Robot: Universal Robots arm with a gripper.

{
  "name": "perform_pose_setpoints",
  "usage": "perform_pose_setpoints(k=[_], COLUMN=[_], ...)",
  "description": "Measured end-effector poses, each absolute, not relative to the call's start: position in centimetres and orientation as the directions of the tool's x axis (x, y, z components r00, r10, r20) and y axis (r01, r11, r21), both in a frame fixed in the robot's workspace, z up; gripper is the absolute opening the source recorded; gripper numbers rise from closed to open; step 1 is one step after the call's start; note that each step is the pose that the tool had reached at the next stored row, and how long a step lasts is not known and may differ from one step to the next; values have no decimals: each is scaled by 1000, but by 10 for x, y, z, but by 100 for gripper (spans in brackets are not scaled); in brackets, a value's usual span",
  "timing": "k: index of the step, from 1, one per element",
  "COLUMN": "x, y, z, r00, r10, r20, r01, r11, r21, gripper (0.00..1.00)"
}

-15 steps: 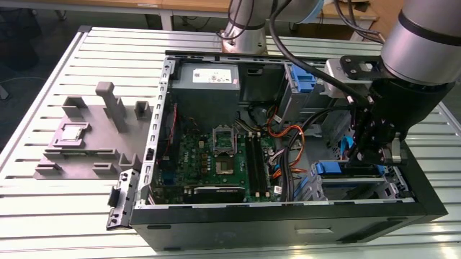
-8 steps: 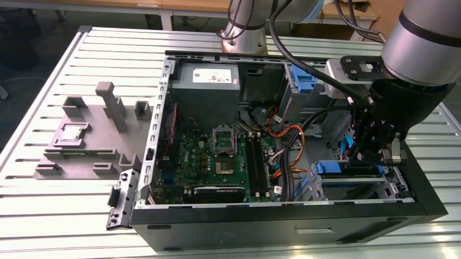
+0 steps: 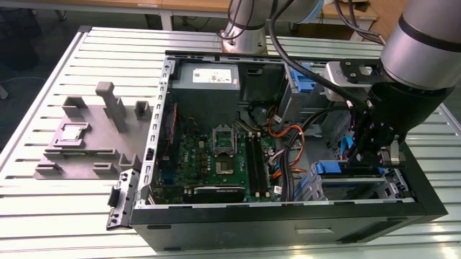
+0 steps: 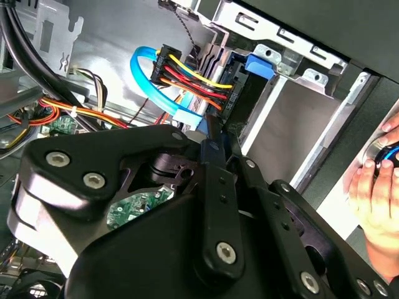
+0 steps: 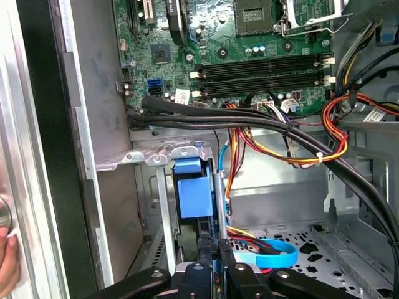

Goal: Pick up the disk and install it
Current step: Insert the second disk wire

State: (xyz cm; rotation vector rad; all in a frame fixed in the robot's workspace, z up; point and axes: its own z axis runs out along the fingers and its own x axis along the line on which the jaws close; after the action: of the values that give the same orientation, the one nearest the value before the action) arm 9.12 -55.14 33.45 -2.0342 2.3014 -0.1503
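Inside the open computer case (image 3: 425, 202), down at the drive bay corner on the exterior view's right, the gripper (image 3: 374, 156) is reaching in from above. In the first wrist view its black fingers (image 5: 201, 274) sit pressed close together around a thin edge, pinching the disk (image 5: 194, 194), which stands on edge in the metal drive cage (image 5: 163, 205) with its blue carrier tab facing the camera. From the exterior view you can see that same blue carrier (image 3: 333, 168) poking out of the bay just beside the arm.

The second wrist view is mostly the gripper's black linkage up close, with the blue rail (image 4: 259, 65) seated in the cage beyond it and a bundle of red, yellow and black power wires (image 4: 196, 78) plus a light blue data cable (image 4: 149, 81) plugged in right next to it.

The motherboard (image 3: 216, 156) lies flat in the middle of the case. A person's hand (image 4: 374, 193) rests outside the case wall. A grey fixture block (image 3: 94, 135) sits on the slatted table (image 3: 43, 210), right beside the case.
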Motion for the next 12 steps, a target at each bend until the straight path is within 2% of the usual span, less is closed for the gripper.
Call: perform_pose_setpoints(k=[6,12], x=[91,91], y=[-555,-556], z=[334,334], r00=[-124,-124], r10=[-992,-992], r20=[-10,-13], r01=[-986,-984], r11=[124,124], r21=[-114,-124], gripper=[16,16])
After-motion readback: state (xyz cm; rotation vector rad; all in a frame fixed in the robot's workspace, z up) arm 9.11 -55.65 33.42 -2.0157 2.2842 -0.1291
